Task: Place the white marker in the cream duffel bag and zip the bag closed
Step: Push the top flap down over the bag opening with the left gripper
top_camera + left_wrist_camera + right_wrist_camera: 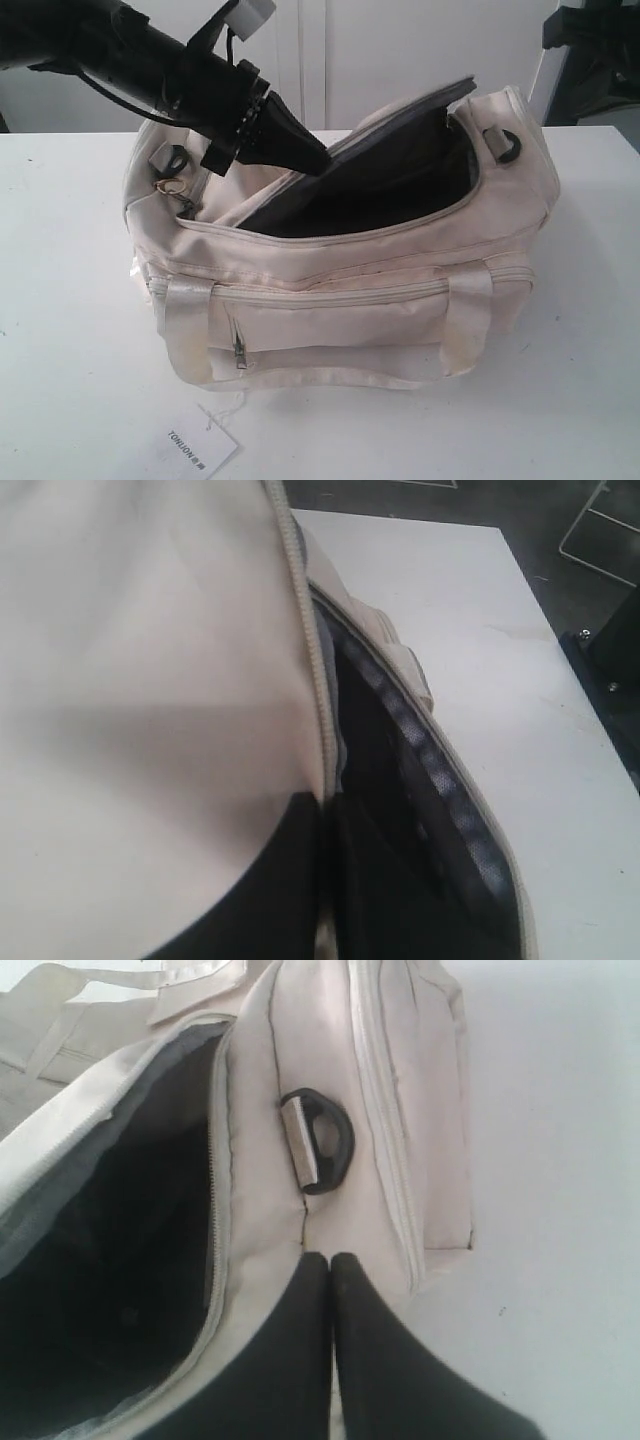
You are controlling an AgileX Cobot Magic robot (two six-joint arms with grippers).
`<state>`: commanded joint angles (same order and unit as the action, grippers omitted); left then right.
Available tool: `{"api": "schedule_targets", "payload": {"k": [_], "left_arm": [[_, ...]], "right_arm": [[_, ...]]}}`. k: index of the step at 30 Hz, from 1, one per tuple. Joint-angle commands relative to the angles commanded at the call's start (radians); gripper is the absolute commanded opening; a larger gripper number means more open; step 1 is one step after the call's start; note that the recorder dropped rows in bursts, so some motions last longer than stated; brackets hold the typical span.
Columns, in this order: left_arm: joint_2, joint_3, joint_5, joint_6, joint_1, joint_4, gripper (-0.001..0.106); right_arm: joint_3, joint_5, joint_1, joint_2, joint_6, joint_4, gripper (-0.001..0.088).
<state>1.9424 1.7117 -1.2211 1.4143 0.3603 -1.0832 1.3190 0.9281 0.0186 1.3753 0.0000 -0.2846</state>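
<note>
Only one piece of writing reads: "TONIJON", black print set aslant on a white paper tag (196, 447) that lies on the table (70, 300) at 7 o'clock of the bag. Cream duffel bag (330, 310) sits mid-table, long axis 9 to 3 o'clock, front zip pocket toward the camera. Top flap (400, 120) stands raised toward 1 o'clock, with the dark lining exposed beneath it. White marker: shows in no view, so I cannot tell where it lies or which way it points. Left arm (130, 50) slants in from 10 o'clock, angled down toward the bag's middle. Left gripper (316, 160) is clamped on the flap's zip edge, holding it up. Right gripper (330, 1258) has its fingers pressed together with nothing between them. It hangs over the bag's 3 o'clock end, near the black strap ring (325, 1145). Touching the fabric or not, cannot tell.
</note>
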Motion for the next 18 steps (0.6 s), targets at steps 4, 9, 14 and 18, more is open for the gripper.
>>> {"api": "schedule_targets", "payload": {"k": [4, 9, 14, 18], "left_arm": [[0.0, 0.0, 0.0, 0.0, 0.0, 0.001, 0.0], [0.002, -0.002, 0.0, 0.009, 0.002, 0.033, 0.007], [0.002, -0.002, 0.0, 0.013, 0.002, 0.068, 0.041], [0.0, -0.002, 0.0, -0.036, 0.002, 0.045, 0.052]], "right_arm": [[0.0, 0.008, 0.0, 0.0, 0.0, 0.0, 0.0], [0.0, 0.01, 0.0, 0.0, 0.0, -0.004, 0.0], [0.0, 0.01, 0.0, 0.0, 0.0, -0.016, 0.0], [0.0, 0.01, 0.0, 0.0, 0.0, -0.016, 0.0]]}}
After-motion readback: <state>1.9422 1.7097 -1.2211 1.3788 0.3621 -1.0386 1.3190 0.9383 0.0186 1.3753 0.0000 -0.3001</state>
